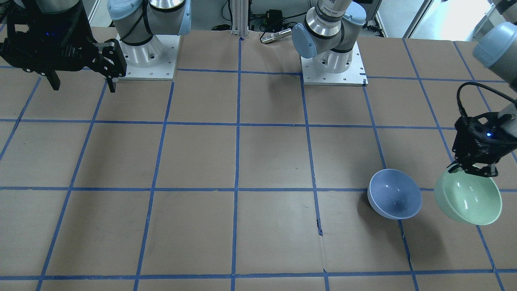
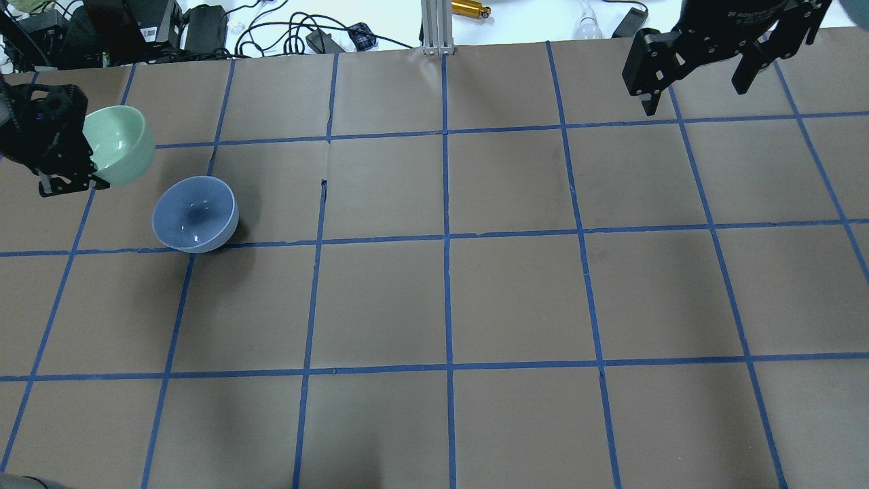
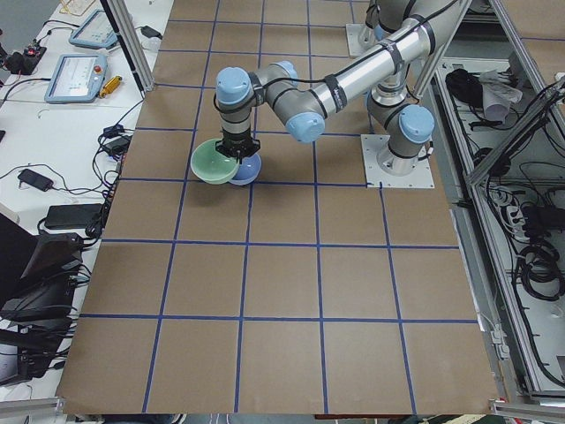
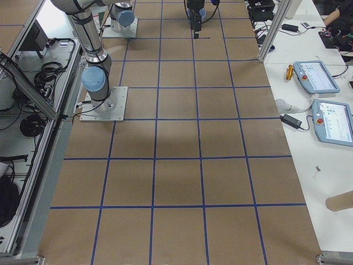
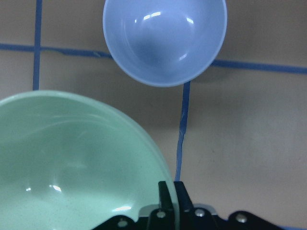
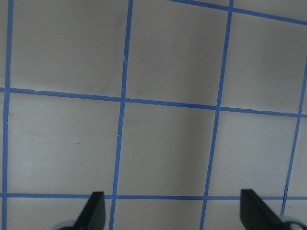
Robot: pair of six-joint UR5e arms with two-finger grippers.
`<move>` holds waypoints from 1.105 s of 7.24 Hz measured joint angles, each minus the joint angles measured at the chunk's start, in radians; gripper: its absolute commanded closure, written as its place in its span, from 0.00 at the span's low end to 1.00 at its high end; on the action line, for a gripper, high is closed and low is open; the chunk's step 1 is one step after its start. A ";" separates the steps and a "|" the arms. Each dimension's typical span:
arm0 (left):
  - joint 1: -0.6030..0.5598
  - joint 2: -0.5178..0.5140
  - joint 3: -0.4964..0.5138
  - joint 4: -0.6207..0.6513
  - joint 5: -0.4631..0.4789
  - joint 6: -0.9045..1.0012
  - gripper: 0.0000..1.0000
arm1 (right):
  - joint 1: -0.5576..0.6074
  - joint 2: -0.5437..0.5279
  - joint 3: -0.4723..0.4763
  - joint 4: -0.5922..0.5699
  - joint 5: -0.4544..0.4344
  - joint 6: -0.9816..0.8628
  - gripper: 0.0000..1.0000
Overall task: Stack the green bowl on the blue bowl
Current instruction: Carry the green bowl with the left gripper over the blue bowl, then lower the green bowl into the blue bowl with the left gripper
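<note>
Mint green bowl (image 1: 470, 198) hangs tilted, my left gripper (image 1: 474, 167) pinching its rim, just left of and beyond the blue bowl (image 1: 395, 199). I'd carry it right, level it, centre it rim over rim, then lower gently. The right gripper (image 1: 83, 85) idles, fingers spread.

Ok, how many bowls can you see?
2. The green bowl is held by its rim in the left gripper; the blue bowl sits on the table beside it. None look hidden.
</note>
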 measured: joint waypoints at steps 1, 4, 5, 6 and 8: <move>-0.052 0.015 -0.028 0.004 0.026 -0.050 1.00 | 0.000 0.000 0.000 0.000 0.000 0.000 0.00; -0.134 0.065 -0.161 0.109 0.055 -0.137 1.00 | 0.001 0.000 0.000 0.000 0.000 0.000 0.00; -0.137 0.074 -0.192 0.147 0.061 -0.138 1.00 | 0.000 0.000 0.000 0.000 0.000 0.000 0.00; -0.136 0.078 -0.206 0.163 0.075 -0.136 1.00 | 0.000 0.000 0.000 0.000 0.000 0.000 0.00; -0.130 0.082 -0.228 0.171 0.102 -0.134 1.00 | 0.000 0.000 0.000 0.000 0.000 0.000 0.00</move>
